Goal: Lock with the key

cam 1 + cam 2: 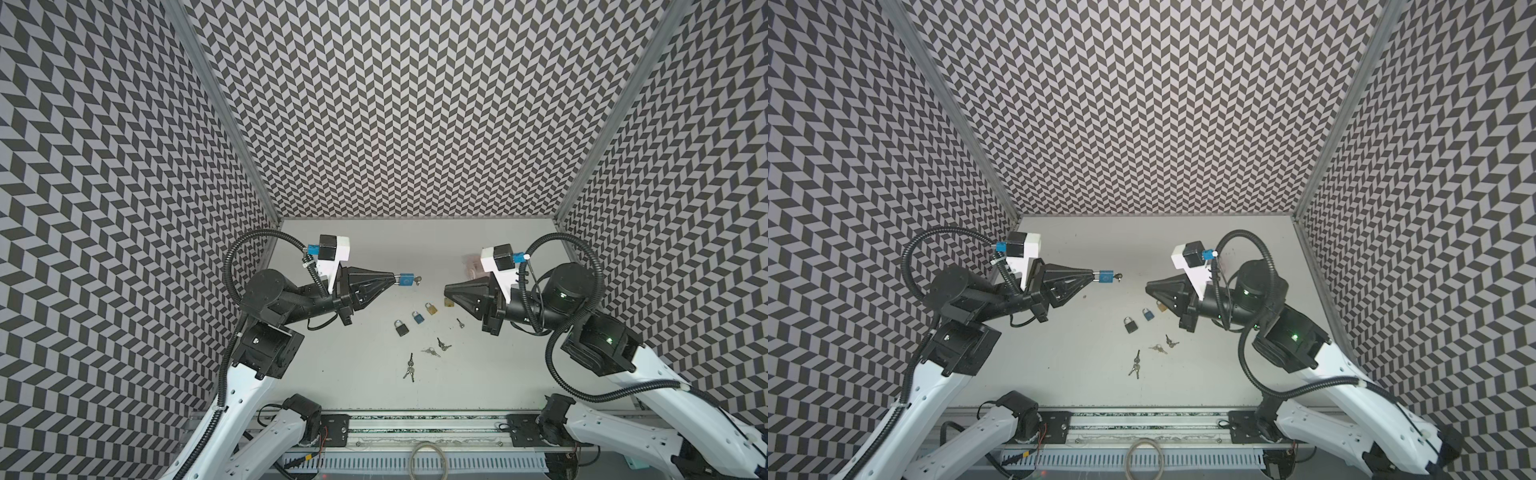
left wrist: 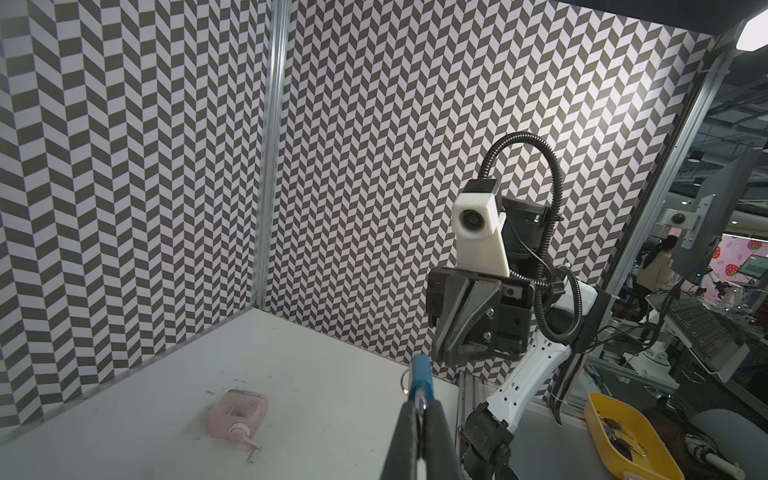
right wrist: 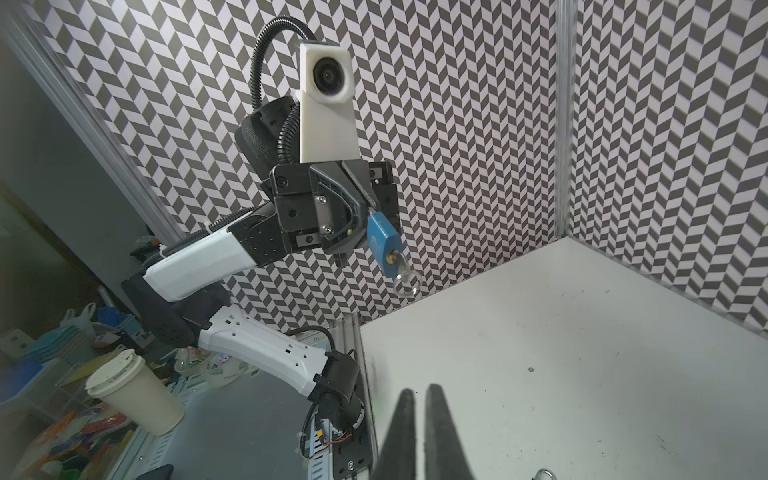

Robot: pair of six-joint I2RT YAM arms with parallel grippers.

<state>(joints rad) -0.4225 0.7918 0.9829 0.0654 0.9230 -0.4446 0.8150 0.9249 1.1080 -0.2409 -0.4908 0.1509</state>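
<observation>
Left hand (image 1: pixel 394 276) is clamping the silver shackle of a small blue rectangular padlock (image 1: pixel 407 279) and holding it in the air near the centre in both top views, above the white bench (image 1: pixel 353 374). The padlock body is sticking out sideways past the fingertips, pointing at the right hand (image 1: pixel 446 288), with a clear gap between them. Right hand is gripping nothing, its jaws standing narrowly apart. A small silver key (image 3: pixel 401 266) is sitting in the padlock's brass keyhole, with a thin wire ring (image 3: pixel 405 286) hanging from it. Below centre in a top view, a black padlock (image 1: pixel 401 328), a dull blue padlock (image 1: pixel 417 317) and a brass padlock (image 1: pixel 431 308) are lying in a diagonal row, with loose key bunches (image 1: pixel 410 368) lower down. A pink pump bottle (image 2: pixel 237 415) is lying on its side on the bench. A yellow plastic tray (image 2: pixel 623 409) off the bench is holding small dark items, too blurred to name.
</observation>
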